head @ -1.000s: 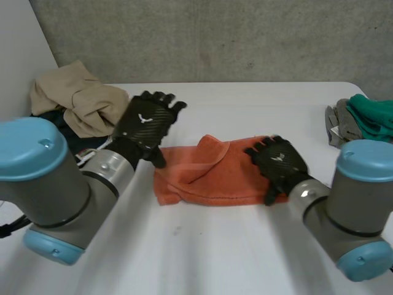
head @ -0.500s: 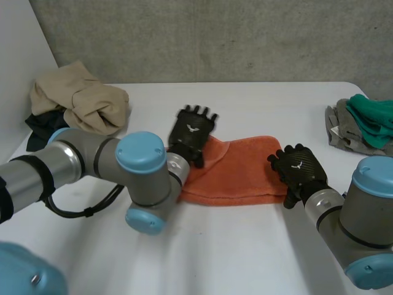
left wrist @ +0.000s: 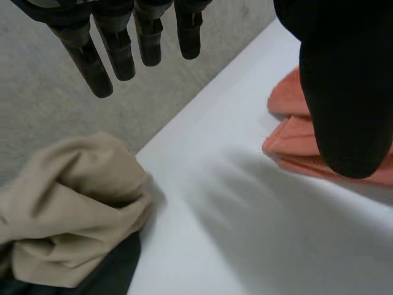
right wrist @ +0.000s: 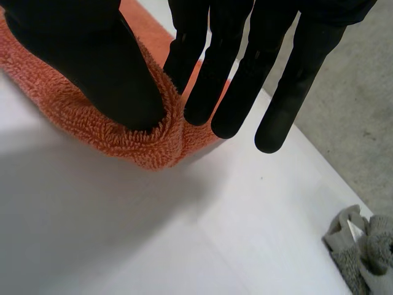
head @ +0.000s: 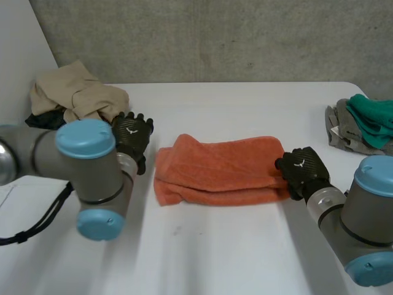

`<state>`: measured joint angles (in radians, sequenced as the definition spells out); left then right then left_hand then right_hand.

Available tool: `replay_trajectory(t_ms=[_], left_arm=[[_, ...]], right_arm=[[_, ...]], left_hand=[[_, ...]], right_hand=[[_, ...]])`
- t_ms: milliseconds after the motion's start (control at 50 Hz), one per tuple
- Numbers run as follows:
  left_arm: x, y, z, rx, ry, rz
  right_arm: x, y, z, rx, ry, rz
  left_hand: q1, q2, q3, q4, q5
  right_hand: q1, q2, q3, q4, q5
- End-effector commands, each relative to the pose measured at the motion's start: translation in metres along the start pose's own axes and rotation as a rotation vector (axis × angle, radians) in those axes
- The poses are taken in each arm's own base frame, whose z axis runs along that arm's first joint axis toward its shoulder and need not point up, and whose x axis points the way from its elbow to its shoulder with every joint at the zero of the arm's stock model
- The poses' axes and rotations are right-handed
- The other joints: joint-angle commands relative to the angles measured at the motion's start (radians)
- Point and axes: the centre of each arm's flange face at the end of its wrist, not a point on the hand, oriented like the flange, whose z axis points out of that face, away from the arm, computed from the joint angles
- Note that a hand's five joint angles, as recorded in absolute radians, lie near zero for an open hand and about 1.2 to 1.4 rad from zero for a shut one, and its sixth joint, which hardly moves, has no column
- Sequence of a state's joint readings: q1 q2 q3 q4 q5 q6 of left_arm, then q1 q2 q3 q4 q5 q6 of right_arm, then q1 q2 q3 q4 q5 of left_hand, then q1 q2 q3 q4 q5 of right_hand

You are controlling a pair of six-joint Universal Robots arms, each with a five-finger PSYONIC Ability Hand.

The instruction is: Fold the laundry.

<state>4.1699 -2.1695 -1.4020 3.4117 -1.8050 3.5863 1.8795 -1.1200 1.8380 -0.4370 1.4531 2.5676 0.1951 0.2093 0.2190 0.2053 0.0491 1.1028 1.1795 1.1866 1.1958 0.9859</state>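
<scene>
The orange towel (head: 215, 169) is looking soft and floppy, best taken at its ends. The right hand (head: 301, 171) is pinching one end; the left hand (head: 131, 136) is hovering empty, straight-fingered, beside the other.

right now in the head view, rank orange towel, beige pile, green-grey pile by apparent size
1. orange towel
2. beige pile
3. green-grey pile, though the view's edge cuts it off
</scene>
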Motion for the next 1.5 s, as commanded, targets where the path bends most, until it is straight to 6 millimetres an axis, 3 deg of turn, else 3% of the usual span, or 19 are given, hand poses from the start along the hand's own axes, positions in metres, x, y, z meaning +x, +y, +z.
replay_trajectory(t_ms=[20, 120, 180, 280, 340, 420, 460, 480, 500, 520, 540, 620, 720, 880, 960, 1100, 1280, 1400, 1500], left_arm=[[-0.019, -0.023, -0.039, 0.056, 0.009, -0.018], [-0.023, -0.031, -0.055, 0.102, 0.052, -0.025], [-0.024, -0.031, -0.055, 0.115, 0.051, -0.027], [-0.024, -0.032, -0.055, 0.123, 0.049, -0.032], [-0.022, -0.033, -0.056, 0.125, 0.055, -0.043], [-0.022, -0.033, -0.057, 0.124, 0.061, -0.073], [-0.022, -0.034, -0.057, 0.129, 0.063, -0.095], [-0.022, -0.034, -0.057, 0.129, 0.065, -0.103], [-0.021, -0.035, -0.057, 0.133, 0.067, -0.108], [-0.022, -0.037, -0.056, 0.14, 0.065, -0.12], [-0.022, -0.039, -0.056, 0.145, 0.065, -0.123], [-0.021, -0.054, -0.054, 0.194, 0.069, -0.148], [-0.008, -0.08, -0.059, 0.276, 0.109, -0.186], [0.025, -0.105, -0.066, 0.331, 0.209, -0.292], [0.055, -0.095, -0.07, 0.257, 0.295, -0.29], [0.087, -0.043, -0.059, -0.028, 0.345, -0.257], [0.072, 0.002, -0.039, -0.239, 0.254, -0.239], [0.064, 0.003, -0.044, -0.28, 0.255, -0.226], [0.048, -0.033, -0.053, -0.18, 0.27, -0.256]], right_arm=[[0.026, -0.009, -0.021, -0.088, 0.052, -0.097], [0.054, -0.021, -0.019, -0.08, 0.14, -0.201], [0.043, -0.05, -0.015, 0.061, 0.129, -0.274], [-0.05, -0.115, -0.036, 0.451, -0.114, -0.349], [-0.103, -0.106, -0.045, 0.531, -0.298, -0.373], [-0.149, -0.08, -0.057, 0.497, -0.48, -0.395], [-0.156, -0.073, -0.059, 0.461, -0.507, -0.396], [-0.156, -0.072, -0.058, 0.444, -0.507, -0.394], [-0.152, -0.071, -0.055, 0.415, -0.483, -0.383], [-0.149, -0.072, -0.053, 0.399, -0.46, -0.376], [-0.145, -0.073, -0.05, 0.386, -0.437, -0.365], [-0.117, -0.097, -0.048, 0.385, -0.315, -0.237], [-0.046, -0.121, -0.042, 0.393, -0.183, 0.098], [-0.012, -0.123, -0.033, 0.287, -0.165, 0.365], [-0.01, -0.107, -0.016, 0.149, -0.178, 0.383], [-0.024, -0.08, 0.017, -0.06, -0.248, 0.419], [-0.039, -0.053, 0.039, -0.206, -0.289, 0.411], [-0.032, -0.056, 0.039, -0.19, -0.251, 0.297], [-0.022, -0.073, 0.031, -0.107, -0.186, 0.186]], left_hand=[[-0.021, -0.035, -0.044, -0.031, -0.049], [-0.021, -0.035, -0.044, -0.031, -0.049], [-0.021, -0.035, -0.044, -0.031, -0.049], [-0.021, -0.035, -0.044, -0.031, -0.049], [-0.021, -0.035, -0.044, -0.031, -0.049], [-0.021, -0.035, -0.044, -0.031, -0.049], [-0.021, -0.035, -0.044, -0.031, -0.049], [-0.021, -0.035, -0.044, -0.031, -0.049], [-0.021, -0.035, -0.044, -0.031, -0.049], [-0.021, -0.035, -0.044, -0.031, -0.049], [-0.021, -0.035, -0.044, -0.031, -0.049], [-0.021, -0.035, -0.044, -0.031, -0.049], [-0.021, -0.035, -0.044, -0.031, -0.049], [-0.021, -0.035, -0.044, -0.031, -0.049], [-0.014, -0.028, -0.038, -0.024, -0.042], [-0.011, -0.025, -0.035, -0.021, -0.039], [-0.011, -0.025, -0.035, -0.021, -0.039], [-0.017, -0.031, -0.041, -0.027, -0.045], [-0.02, -0.034, -0.044, -0.03, -0.048]], right_hand=[[0.293, 0.217, 0.21, 0.2, 0.236], [0.293, 0.217, 0.21, 0.2, 0.236], [0.293, 0.217, 0.21, 0.2, 0.236], [0.293, 0.217, 0.21, 0.2, 0.236], [0.293, 0.217, 0.21, 0.2, 0.236], [0.293, 0.217, 0.21, 0.2, 0.236], [0.293, 0.217, 0.21, 0.2, 0.236], [0.143, 0.067, 0.06, 0.05, 0.086], [-0.535, -0.612, -0.619, -0.628, -0.593], [-0.85, -0.927, -0.934, -0.943, -0.908], [-0.928, -1.005, -1.012, -1.021, -0.986], [-0.928, -1.005, -1.012, -1.021, -0.986], [-0.928, -1.005, -1.012, -1.021, -0.986], [-0.928, -1.005, -1.012, -1.021, -0.986], [-0.928, -1.005, -1.012, -1.021, -0.986], [-0.928, -1.005, -1.012, -1.021, -0.986], [-0.928, -1.005, -1.012, -1.021, -0.986], [-0.928, -1.005, -1.012, -1.021, -0.986], [-0.928, -1.005, -1.012, -1.021, -0.986]])
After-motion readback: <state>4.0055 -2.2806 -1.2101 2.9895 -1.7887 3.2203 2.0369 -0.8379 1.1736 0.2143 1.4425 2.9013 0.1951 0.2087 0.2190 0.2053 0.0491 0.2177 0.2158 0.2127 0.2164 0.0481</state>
